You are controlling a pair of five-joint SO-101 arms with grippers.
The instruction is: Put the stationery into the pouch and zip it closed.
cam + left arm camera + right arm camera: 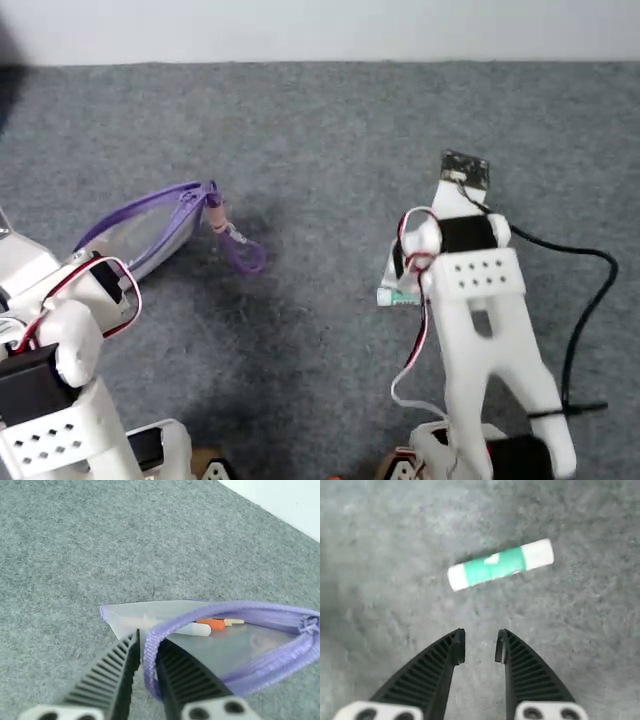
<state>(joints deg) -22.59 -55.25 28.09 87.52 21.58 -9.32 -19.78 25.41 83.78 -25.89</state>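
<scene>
Partly done: the pouch [240, 650] is held up above the grey table [60, 555] with its mouth open, and a white stick [192, 629] and an orange piece [212, 624] are inside. The left gripper [146, 642] is pinching the purple zip edge [150, 645] at one end. Over on the other side the right gripper [479, 645] hangs just above the green-and-white glue stick [500, 564], jaws a little apart and not touching it, well apart from the pouch. Left to do, by my read: grab that stick, drop it in, run the zip shut.
</scene>
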